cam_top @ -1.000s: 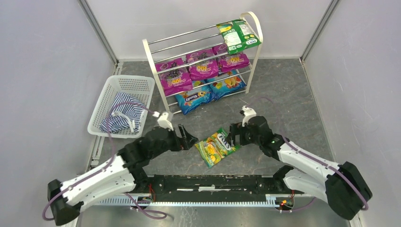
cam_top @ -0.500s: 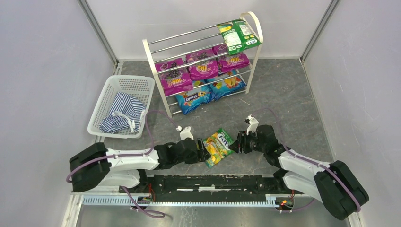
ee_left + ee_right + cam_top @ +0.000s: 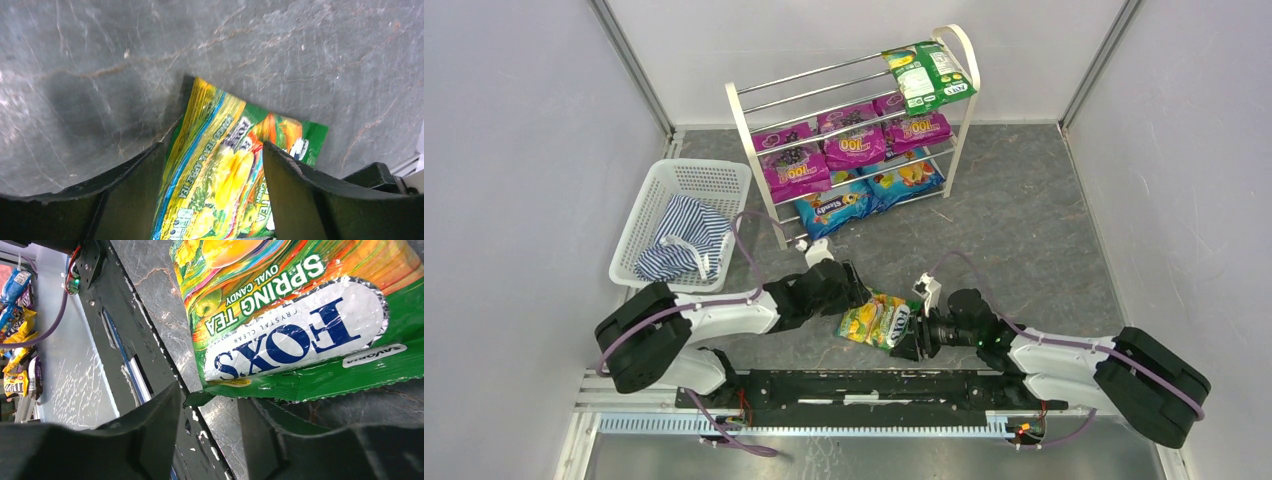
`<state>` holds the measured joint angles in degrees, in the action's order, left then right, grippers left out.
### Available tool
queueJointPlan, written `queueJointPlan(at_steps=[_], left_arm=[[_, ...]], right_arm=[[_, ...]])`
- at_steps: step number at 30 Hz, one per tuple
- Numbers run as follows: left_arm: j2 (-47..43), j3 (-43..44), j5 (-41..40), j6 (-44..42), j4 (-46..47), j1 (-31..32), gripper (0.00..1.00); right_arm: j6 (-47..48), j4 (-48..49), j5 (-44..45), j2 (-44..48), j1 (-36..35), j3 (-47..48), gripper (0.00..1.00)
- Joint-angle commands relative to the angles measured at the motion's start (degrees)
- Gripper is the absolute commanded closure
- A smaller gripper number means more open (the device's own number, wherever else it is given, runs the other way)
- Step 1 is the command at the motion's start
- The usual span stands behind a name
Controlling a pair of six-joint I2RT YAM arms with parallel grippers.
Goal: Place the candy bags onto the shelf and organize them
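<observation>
A green-yellow FOX'S candy bag (image 3: pixel 876 320) lies on the grey floor between my two grippers. My left gripper (image 3: pixel 852 292) is open and straddles the bag's far left end; in the left wrist view the bag (image 3: pixel 225 165) fills the gap between the fingers (image 3: pixel 135 190). My right gripper (image 3: pixel 912 338) is open at the bag's near right edge; the bag's corner (image 3: pixel 195 399) sits just at its fingertips. The shelf (image 3: pixel 742 130) stands at the back, holding another green bag (image 3: pixel 927 75) on top, magenta bags (image 3: pixel 854 140) in the middle and blue bags (image 3: pixel 834 208) at the bottom.
A white lattice basket (image 3: pixel 714 180) with a blue-and-white striped cloth (image 3: pixel 682 240) stands at the left. The arms' black base rail (image 3: pixel 874 385) runs just in front of the bag. Grey walls enclose the cell.
Both arms have dropped low to the floor and closed in on the bag. The left gripper now straddles its far end. The right gripper slid down-left, and the bag stayed in about the same place.
</observation>
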<state>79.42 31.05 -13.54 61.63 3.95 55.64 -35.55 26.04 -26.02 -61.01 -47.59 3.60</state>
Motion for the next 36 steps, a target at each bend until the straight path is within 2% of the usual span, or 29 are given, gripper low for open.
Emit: queueJointPlan(at_steps=[1,5,9,14,17,21,23,27,34,36], left_arm=[[-3.3,5.3,-4.0,-8.2,-5.5,-1.3,0.18],[-10.6,3.6,-3.6,-9.2,-11.4,-1.2,0.08],[-18.5,-0.8,4.8,-6.8,-13.6,-1.0,0.05],[-27.3,-6.6,8.3,-0.7,-12.4,3.1,0.02],[-27.4,-7.7,7.1,0.5,-9.8,7.8,0.05],[-21.2,-6.5,2.5,-0.8,-10.5,11.6,0.14],[-17.3,-6.4,0.5,-1.5,-10.7,11.9,0.17],[-11.7,-7.8,-2.2,-1.8,-8.7,11.9,0.26],[-9.1,-8.8,-5.5,-1.5,-8.1,11.9,0.45],[-9.6,-8.9,-6.6,-1.4,-8.8,11.8,0.47]], right_arm=[[2.7,-7.3,4.0,1.7,-0.2,0.5,0.42],[0.2,-8.8,5.7,7.5,4.1,-1.6,0.20],[-2.7,-7.0,3.5,11.1,13.0,-5.4,0.02],[1.1,-7.5,-0.6,5.5,20.7,-0.7,0.02],[3.2,-6.2,-4.4,-2.9,22.2,3.1,0.02],[0.3,2.2,-14.8,-14.4,22.2,5.4,0.16],[-2.5,7.4,-17.0,-17.4,21.7,4.2,0.19],[-5.1,11.6,-16.7,-21.0,19.9,3.0,0.26],[-14.8,25.7,-16.9,-28.8,12.8,2.3,0.32],[-18.6,31.9,-17.7,-30.9,11.7,1.8,0.34]])
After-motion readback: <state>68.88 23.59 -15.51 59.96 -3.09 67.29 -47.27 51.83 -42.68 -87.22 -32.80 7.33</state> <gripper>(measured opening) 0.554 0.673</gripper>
